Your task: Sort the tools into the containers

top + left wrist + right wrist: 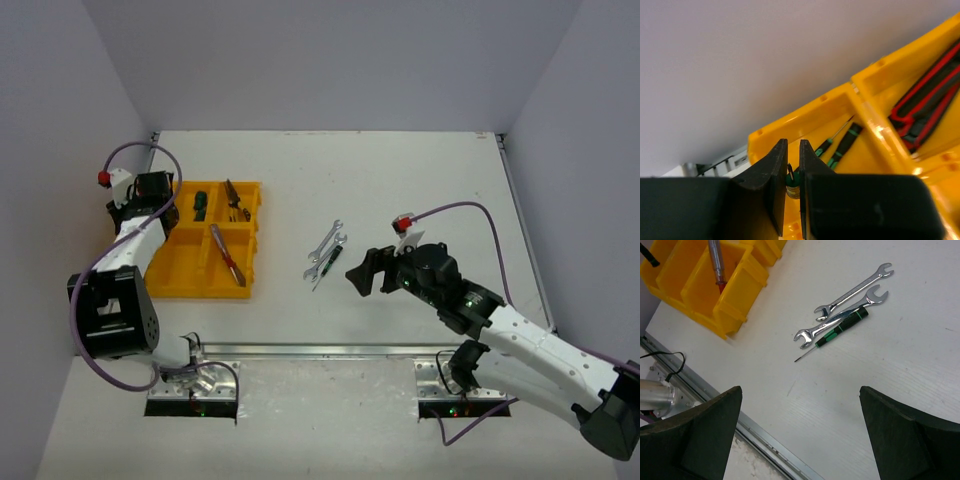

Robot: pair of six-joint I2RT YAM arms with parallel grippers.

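**Three tools touching mid-bench: a clean single pick looks doubtful.**
The right gripper [364,272] hangs spread wide beside a silver wrench [854,289], a second wrench [821,327] and a green-black screwdriver [846,323] lying against it. Closing there could snag two at once, or skid a flat wrench away. Near the bench's left edge, the left gripper [792,152] sits almost pressed together high over the yellow tray [172,268]. It seems to pinch a green-black screwdriver.
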